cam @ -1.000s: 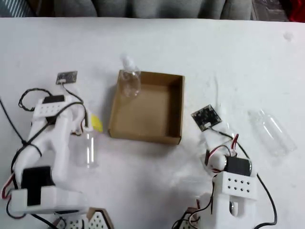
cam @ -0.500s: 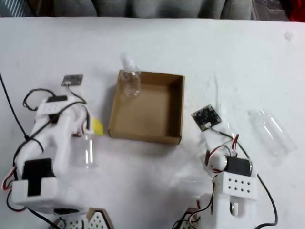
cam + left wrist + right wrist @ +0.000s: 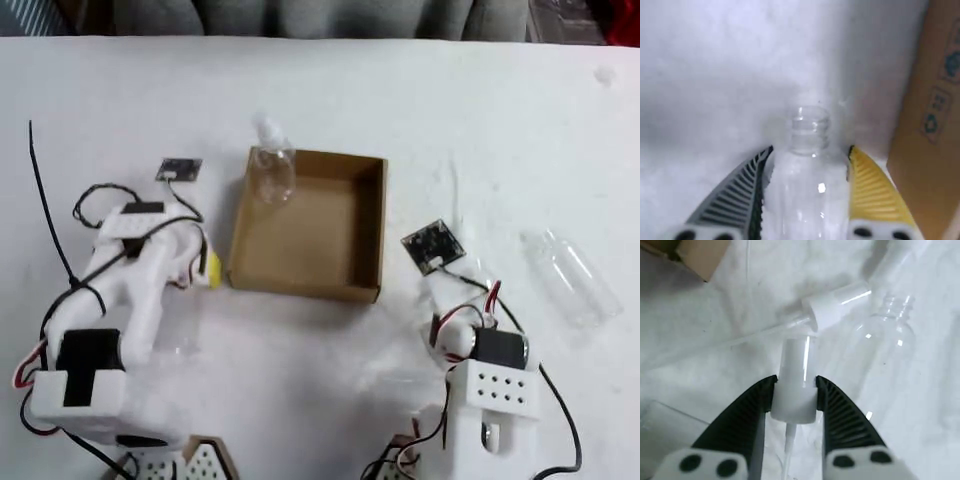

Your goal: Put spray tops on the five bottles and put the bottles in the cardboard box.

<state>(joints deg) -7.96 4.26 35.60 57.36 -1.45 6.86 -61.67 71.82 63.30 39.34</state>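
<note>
My left gripper (image 3: 810, 150) is shut on a clear bottle (image 3: 810, 132) whose threaded neck is bare. In the high view that bottle (image 3: 184, 328) stands beside the left arm (image 3: 130, 290), just left of the cardboard box (image 3: 375, 235). A capped bottle (image 3: 272, 168) leans into the box's far left corner. My right gripper (image 3: 794, 382) is shut on a white spray top (image 3: 794, 385) with its tube hanging down. Past it lie a second spray top (image 3: 837, 302) and an uncapped bottle (image 3: 885, 335).
Another clear bottle (image 3: 575, 275) lies on the white table to the right of the right arm (image 3: 490, 370). The box wall (image 3: 930, 125) stands close to the yellow finger (image 3: 870, 185). A box corner (image 3: 695, 255) lies beyond the spray tops.
The left arm has swung to the right, toward the box, with the bottle in its gripper. The right arm has kept still.
</note>
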